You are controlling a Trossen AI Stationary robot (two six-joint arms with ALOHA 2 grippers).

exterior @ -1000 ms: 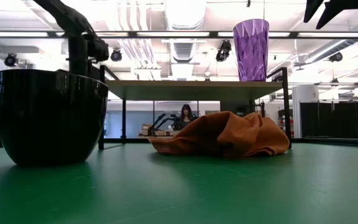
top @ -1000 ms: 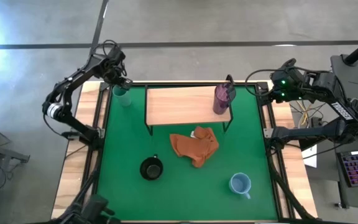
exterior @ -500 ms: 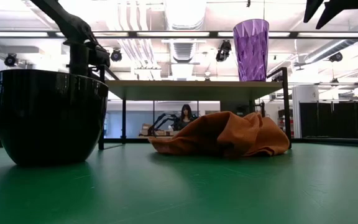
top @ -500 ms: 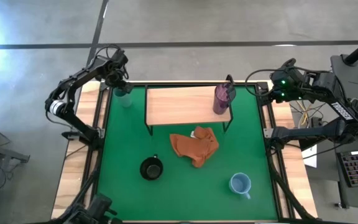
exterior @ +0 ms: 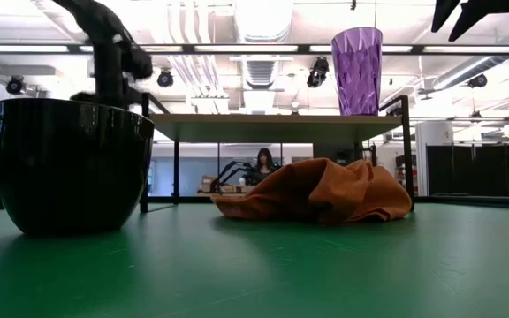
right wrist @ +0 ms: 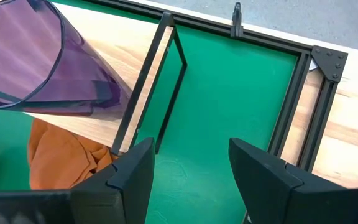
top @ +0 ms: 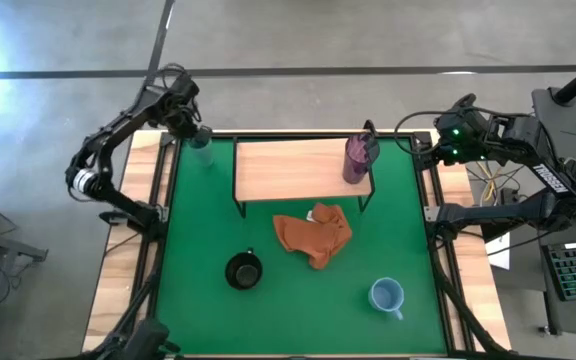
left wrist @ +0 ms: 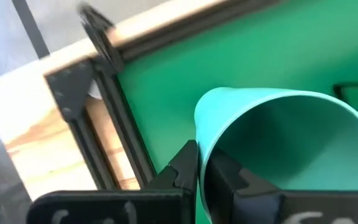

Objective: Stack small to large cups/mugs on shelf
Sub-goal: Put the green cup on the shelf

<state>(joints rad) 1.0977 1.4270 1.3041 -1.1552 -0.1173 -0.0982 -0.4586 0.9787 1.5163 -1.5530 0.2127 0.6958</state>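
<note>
High view shows the left tool (top: 194,130) at the far left corner of the bench (top: 408,240), closed on the rim of the teal cup (top: 201,148). Left wrist view shows one finger inside the cup and one outside, pinching its wall tight. I cannot tell if the cup is off the mat yet, but it sits just beside the left end of the shelf (top: 288,168). The purple cup (top: 357,158) stands upright on the right end of the shelf. The black mug (top: 243,271) is on the mat near the front, left of the middle. The blue mug (top: 387,295) is near the front right corner. An orange cloth (top: 314,233) lies in front of the shelf, near its right legs. The right tool (right wrist: 188,186) waits off the far right corner of the bench, with its fingers about half open and nothing in them. I think the step now is moving the teal cup onto the shelf. Next, the left tool should lift the cup above the plank, carry it over, and set it down just left of the purple cup, leaving room for both mugs.
</note>
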